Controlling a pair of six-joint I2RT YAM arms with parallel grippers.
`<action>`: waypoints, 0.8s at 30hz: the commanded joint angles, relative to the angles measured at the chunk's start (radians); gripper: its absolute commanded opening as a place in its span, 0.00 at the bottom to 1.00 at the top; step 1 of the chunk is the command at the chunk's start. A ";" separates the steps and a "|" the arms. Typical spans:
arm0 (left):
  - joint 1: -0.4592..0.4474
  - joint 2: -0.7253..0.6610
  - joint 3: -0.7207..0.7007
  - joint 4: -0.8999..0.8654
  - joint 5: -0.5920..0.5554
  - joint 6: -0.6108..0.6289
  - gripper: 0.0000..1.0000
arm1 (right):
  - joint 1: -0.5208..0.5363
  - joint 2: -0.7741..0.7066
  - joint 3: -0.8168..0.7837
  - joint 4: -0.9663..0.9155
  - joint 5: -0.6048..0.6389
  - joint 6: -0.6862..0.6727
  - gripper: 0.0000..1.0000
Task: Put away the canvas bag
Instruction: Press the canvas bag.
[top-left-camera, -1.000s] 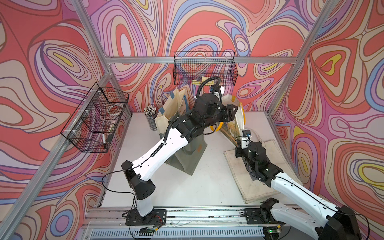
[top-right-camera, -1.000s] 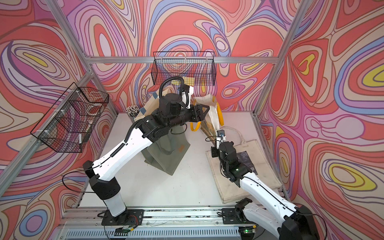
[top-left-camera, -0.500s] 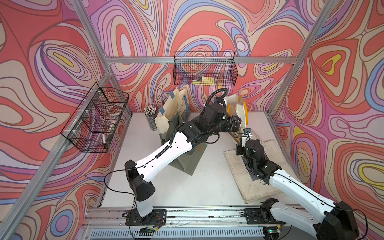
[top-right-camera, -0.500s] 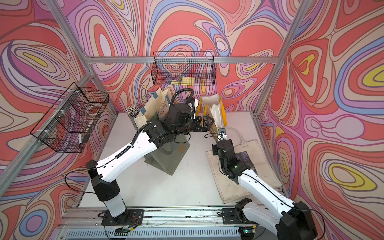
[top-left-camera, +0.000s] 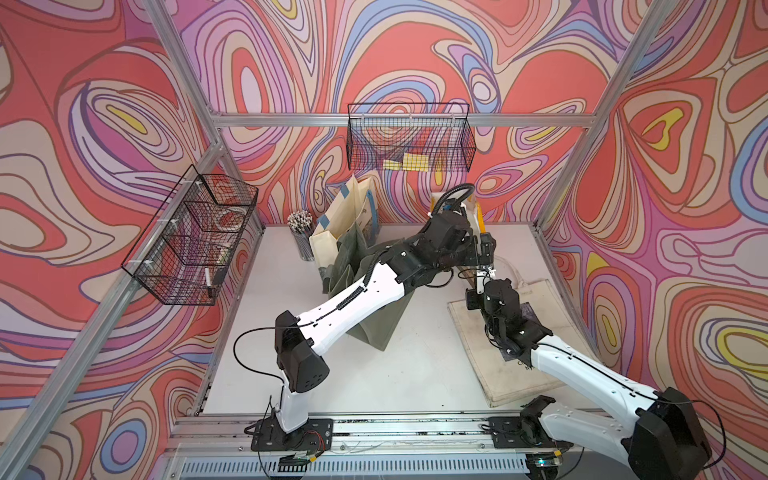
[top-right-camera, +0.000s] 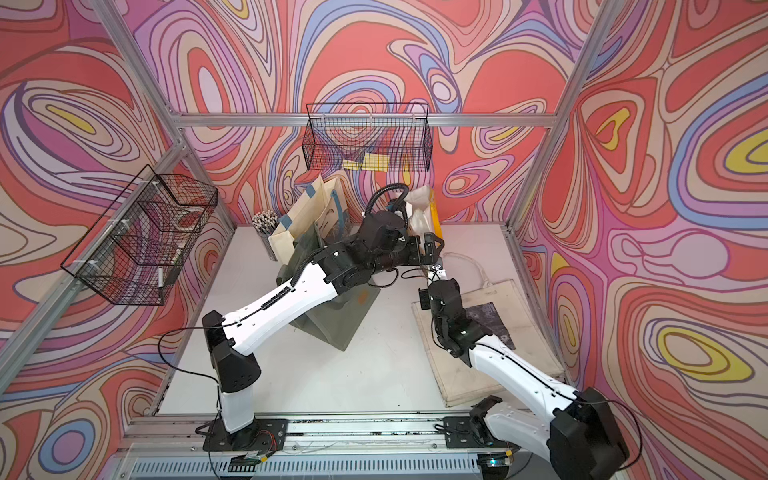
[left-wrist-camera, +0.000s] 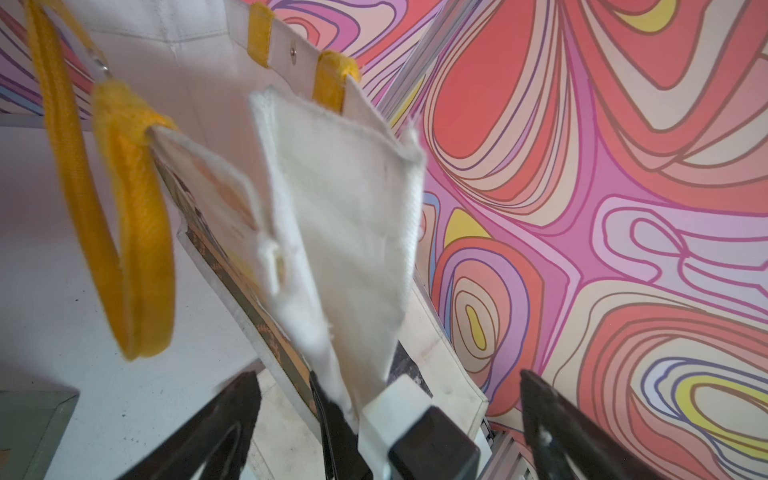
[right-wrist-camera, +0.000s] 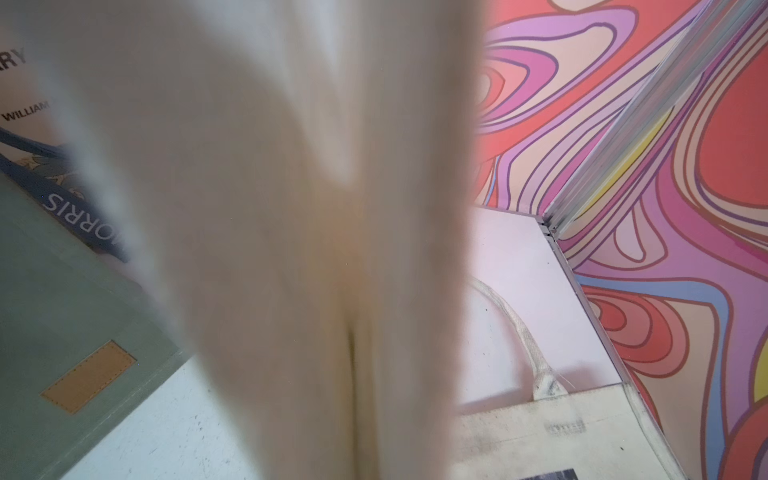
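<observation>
While the cream tote with blue handles (top-left-camera: 328, 241) and the olive-green fabric bag (top-left-camera: 376, 328) crowd the tabletop (top-left-camera: 415, 374) left of centre in both top views, the risk sits further right. The left pincer (left-wrist-camera: 386, 378) gapes at its widest with nothing between its fingers, so it lends no support. The loose yellow handle loop (left-wrist-camera: 133, 249) hangs close to one of its fingers in the left wrist view and might snag if that arm moves carelessly.

Just beyond, at upper centre of the frame by the back wall, the task's cream canvas bag with yellow handles (top-right-camera: 419, 216) stands upright. Whether its base rests on the tabletop is hidden. The right pincer (top-right-camera: 436, 268), just below the bag in the frame, is clamped tight on a cream stitched canvas panel (left-wrist-camera: 345, 216). It looks like the bag's own side, though I cannot tell for sure.

One thin pinch on limp cloth is probably all that steadies the bag. If it slips, the bag could sag or topple towards the flat cream tote with a dark print (top-left-camera: 484, 361) at lower right. Both pincers sit nearly touching, so either could knock the other.
</observation>
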 joint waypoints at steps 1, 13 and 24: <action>-0.002 0.038 0.080 -0.016 -0.079 0.010 0.99 | 0.017 -0.023 -0.022 0.143 0.037 -0.014 0.00; 0.024 0.069 0.096 -0.032 -0.026 0.039 0.33 | 0.065 -0.027 -0.056 0.207 0.023 -0.044 0.00; 0.059 0.075 0.240 -0.179 0.116 0.253 0.00 | 0.070 -0.122 -0.025 0.018 -0.212 -0.062 0.23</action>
